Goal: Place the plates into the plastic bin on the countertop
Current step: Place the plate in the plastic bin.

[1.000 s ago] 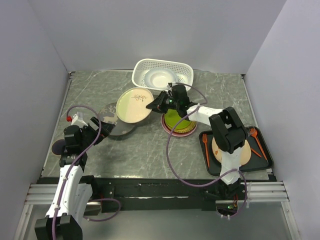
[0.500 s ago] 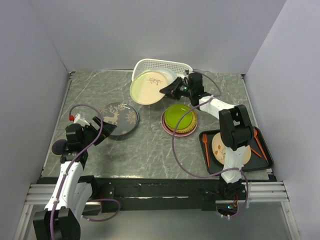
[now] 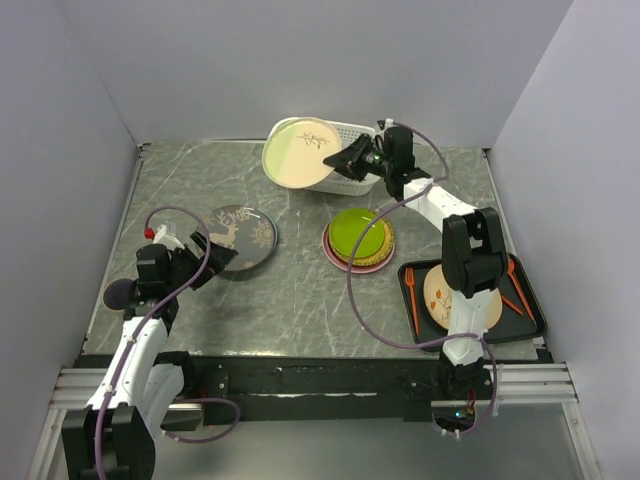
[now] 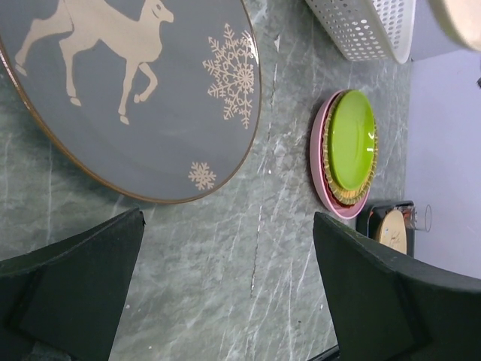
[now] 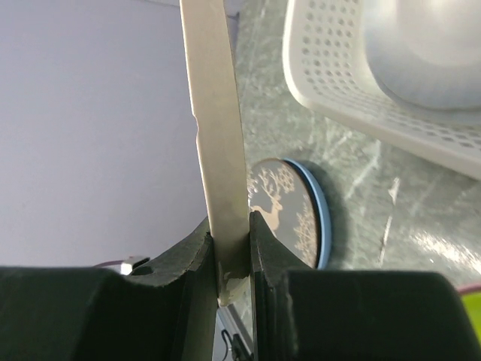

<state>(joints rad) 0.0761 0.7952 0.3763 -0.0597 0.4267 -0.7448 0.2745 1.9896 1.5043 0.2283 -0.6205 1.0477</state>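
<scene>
Plain pale walls, soft even light

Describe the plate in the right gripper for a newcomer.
Find the white lattice bin, far side of the countertop. Tilted over its left end, in the right gripper, is the cream plate: the only one held aloft, with a sprig.

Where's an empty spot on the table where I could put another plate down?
The countertop is bare in front, between the deer plate and the black tray. Also bare: the far left corner, left of the plastic bin. Crowded: the right side, with the green plate stack, tray and right gripper holding the cream plate.
</scene>
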